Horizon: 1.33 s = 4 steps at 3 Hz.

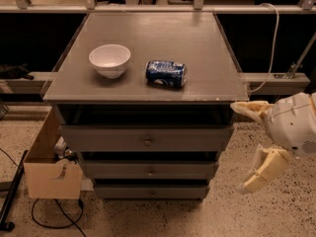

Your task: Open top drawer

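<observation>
The top drawer (146, 138) is the widest grey front of three in the cabinet, with a small round metal knob (147, 142) at its centre. It stands pulled out a little, with a dark gap above it under the tabletop. My gripper (243, 147) is at the right of the cabinet, level with the top drawer and apart from it. It is open, with one cream finger (249, 108) up near the tabletop's corner and the other (261, 172) lower down.
A white bowl (110, 59) and a blue can (166, 73) lying on its side rest on the grey tabletop (148, 33). Two narrower drawers (149, 170) sit below. A cardboard box (49, 169) and cables stand on the floor at the left.
</observation>
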Available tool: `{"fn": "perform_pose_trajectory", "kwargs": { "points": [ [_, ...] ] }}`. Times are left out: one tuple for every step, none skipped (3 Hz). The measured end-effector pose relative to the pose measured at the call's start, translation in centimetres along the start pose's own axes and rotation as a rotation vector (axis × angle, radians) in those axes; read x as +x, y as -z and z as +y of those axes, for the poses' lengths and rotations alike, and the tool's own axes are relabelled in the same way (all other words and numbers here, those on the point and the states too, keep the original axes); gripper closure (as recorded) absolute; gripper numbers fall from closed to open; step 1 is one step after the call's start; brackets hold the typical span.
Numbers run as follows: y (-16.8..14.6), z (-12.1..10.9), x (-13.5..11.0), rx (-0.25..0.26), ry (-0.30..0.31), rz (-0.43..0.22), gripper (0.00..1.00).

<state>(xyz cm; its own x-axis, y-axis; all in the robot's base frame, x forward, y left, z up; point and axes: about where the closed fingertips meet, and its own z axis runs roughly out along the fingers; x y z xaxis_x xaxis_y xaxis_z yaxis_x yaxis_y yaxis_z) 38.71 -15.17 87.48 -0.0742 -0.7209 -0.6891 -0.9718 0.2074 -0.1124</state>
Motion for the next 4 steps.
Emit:
{"fn": "perform_pose_trajectory", "kwargs": {
  "points": [
    [-2.2, 0.5, 1.1, -0.031, -0.032, -0.019, 0.00],
    [-7.2, 1.3, 4.3, -0.089, -0.108, -0.032, 0.00],
    [-9.6, 1.0, 5.8, -0.106, -0.130, -0.027, 0.00],
    [-12.6, -1.8, 5.3, -0.068, -0.062, 0.027, 0.00]
  ]
}}
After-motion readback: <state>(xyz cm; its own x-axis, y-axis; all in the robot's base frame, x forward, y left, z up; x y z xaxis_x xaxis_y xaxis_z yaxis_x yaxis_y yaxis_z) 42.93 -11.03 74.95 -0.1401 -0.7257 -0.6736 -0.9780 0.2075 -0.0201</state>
